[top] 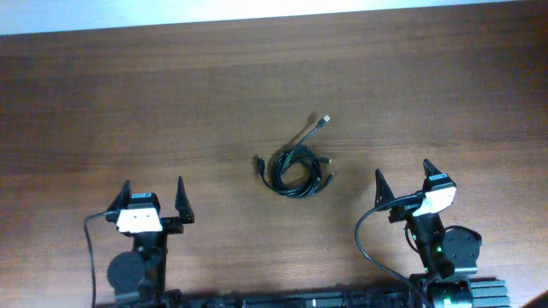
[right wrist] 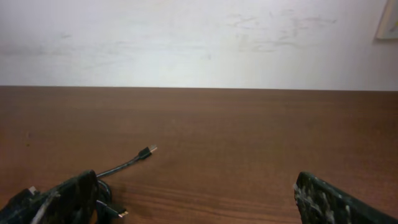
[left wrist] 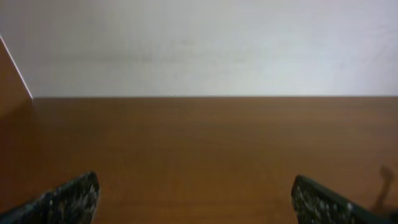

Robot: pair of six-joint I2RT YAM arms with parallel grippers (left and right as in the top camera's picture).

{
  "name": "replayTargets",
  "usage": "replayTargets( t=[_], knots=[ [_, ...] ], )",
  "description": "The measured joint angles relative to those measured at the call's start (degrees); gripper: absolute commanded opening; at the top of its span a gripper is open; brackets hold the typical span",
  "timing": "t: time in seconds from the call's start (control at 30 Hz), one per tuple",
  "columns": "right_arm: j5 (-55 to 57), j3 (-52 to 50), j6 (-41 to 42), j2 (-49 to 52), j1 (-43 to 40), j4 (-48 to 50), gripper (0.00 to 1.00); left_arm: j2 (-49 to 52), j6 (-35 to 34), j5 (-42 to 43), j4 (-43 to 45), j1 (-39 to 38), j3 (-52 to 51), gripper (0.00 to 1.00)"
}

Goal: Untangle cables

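The cables (top: 297, 168) lie as one tangled black coil at the middle of the wooden table (top: 171, 103). One end with a metallic plug (top: 324, 121) sticks out up and to the right. My left gripper (top: 152, 198) is open and empty, well to the left and nearer the front. My right gripper (top: 402, 180) is open and empty, to the right of the coil. The right wrist view shows part of the cables (right wrist: 121, 167) at lower left, beside my left finger. The left wrist view shows only bare table between my open fingers (left wrist: 196, 202).
A pale wall (right wrist: 199, 43) stands behind the table's far edge. Thick black robot wires (top: 368, 248) loop by each arm base at the front edge.
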Motion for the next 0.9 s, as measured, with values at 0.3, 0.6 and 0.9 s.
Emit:
replayTargets(
  t=[0.3,0.6,0.9],
  knots=[
    [0.0,0.0,0.0,0.0,0.1,0.0,0.99,38.6,0.0,5.7,-18.0,-3.8,37.0,0.99],
    [0.2,0.0,0.0,0.1,0.2,0.0,0.99,67.0,-3.1,9.4,-8.7,-29.3,41.5,0.98],
    [0.2,0.0,0.0,0.1,0.2,0.0,0.99,94.9,7.0,5.3,-2.5,-38.8,48.9,0.75]
  ],
)
